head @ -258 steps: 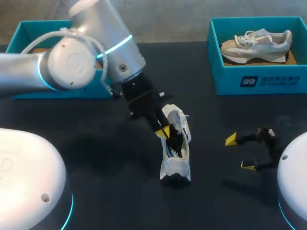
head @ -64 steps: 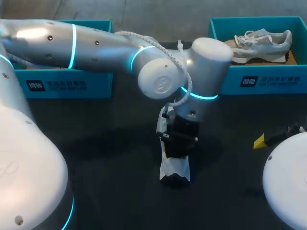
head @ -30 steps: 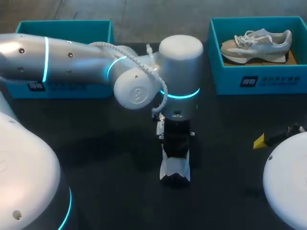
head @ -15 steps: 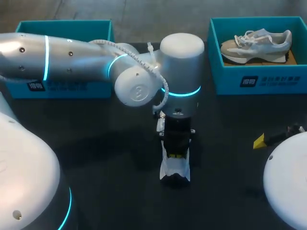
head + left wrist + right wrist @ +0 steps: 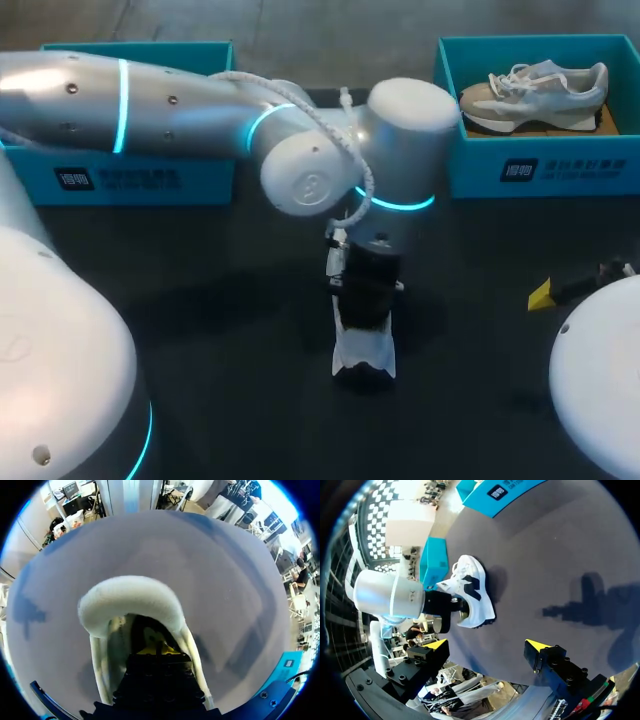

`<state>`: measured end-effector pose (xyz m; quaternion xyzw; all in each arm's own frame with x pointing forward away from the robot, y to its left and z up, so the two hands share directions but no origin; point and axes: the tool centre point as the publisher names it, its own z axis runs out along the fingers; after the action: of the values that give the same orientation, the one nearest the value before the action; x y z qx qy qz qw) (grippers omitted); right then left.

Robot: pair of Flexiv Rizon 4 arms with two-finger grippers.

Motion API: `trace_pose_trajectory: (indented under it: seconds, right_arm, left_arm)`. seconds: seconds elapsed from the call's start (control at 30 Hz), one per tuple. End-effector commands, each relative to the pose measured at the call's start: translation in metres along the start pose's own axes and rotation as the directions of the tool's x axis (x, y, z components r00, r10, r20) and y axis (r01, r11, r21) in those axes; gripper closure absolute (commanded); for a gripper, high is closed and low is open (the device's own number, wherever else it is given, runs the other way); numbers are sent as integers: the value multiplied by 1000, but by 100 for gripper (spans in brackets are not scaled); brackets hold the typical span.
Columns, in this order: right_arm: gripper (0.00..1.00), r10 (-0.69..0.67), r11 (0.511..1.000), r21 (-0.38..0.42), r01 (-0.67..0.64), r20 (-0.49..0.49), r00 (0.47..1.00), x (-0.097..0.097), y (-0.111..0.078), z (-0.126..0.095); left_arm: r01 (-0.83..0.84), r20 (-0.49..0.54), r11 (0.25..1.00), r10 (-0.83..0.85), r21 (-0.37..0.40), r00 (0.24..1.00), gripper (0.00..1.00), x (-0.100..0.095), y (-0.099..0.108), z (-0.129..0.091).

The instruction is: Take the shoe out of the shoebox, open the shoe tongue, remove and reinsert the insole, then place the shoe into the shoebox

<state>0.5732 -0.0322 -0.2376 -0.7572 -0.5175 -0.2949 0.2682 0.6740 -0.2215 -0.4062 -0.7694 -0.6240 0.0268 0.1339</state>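
Observation:
A white shoe (image 5: 365,352) stands on the dark table, heel toward the front edge. My left arm reaches over it from the left, and my left gripper (image 5: 366,303) is down inside the shoe's opening. In the left wrist view the padded heel collar (image 5: 131,594) curves ahead of the gripper (image 5: 159,650), whose yellow tips are pressed together in the dark interior. What they touch is hidden. My right gripper (image 5: 487,646) hangs open and empty near the table's right side, well apart from the shoe (image 5: 471,591); one yellow tip (image 5: 541,296) shows in the head view.
A teal shoebox (image 5: 520,170) at the back right holds a grey-beige shoe (image 5: 535,85). Another teal shoebox (image 5: 140,178) stands at the back left, partly behind my left arm (image 5: 180,110). Dark table surface (image 5: 220,330) lies between them.
My left arm's wrist has swung a little to the right while its gripper stayed in the shoe; the yellow tips seen half a second ago are now hidden. The right arm has moved a little up and sideways.

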Motion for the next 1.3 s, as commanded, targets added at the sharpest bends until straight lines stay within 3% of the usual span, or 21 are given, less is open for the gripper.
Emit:
trace_pose_trajectory:
  seconds: [0.03,0.23,0.67,1.07,1.3]
  right_arm:
    - [0,2,1000,-9,-2,5,1000,1,-7,-3]
    - [0,2,1000,-9,-2,5,1000,1,-7,-3]
    - [0,2,1000,-9,-2,5,1000,1,-7,-3]
    - [0,2,1000,-9,-2,5,1000,1,-7,-3]
    - [0,2,1000,-9,-2,5,1000,1,-7,-3]
  left_arm:
    - [9,-45,1000,-8,17,999,100,-15,5,18]
    - [33,-29,999,-32,23,999,100,-14,5,22]
    - [70,112,996,-63,-61,992,100,-7,4,-19]
    - [80,150,995,-71,-58,986,100,-25,9,-1]
    - [79,129,996,-73,-37,989,100,-22,7,4]
